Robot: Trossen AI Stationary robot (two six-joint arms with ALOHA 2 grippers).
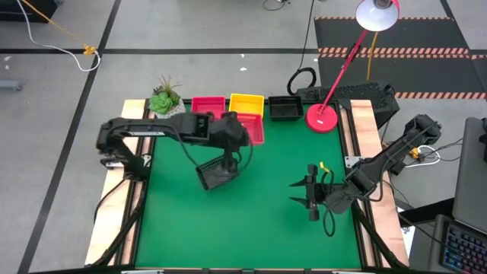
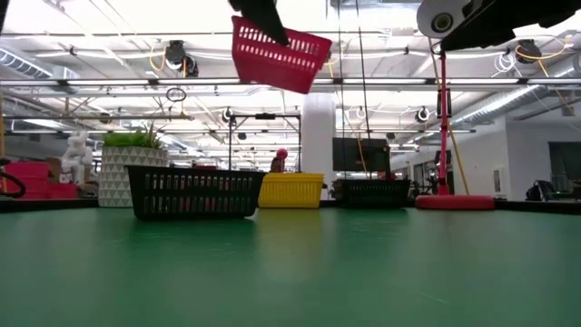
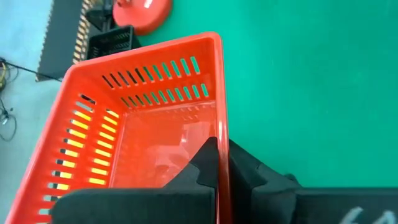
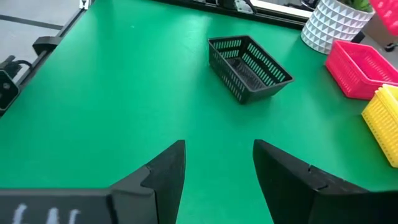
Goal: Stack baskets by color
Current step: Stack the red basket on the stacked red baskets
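Above table, left arm [image 1: 152, 133] bent

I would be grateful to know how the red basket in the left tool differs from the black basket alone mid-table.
The red basket hangs tilted in the air, its wall pinched in the shut left tool; the black basket sits flat on the green table, untouched. They share shape and slotted sides.
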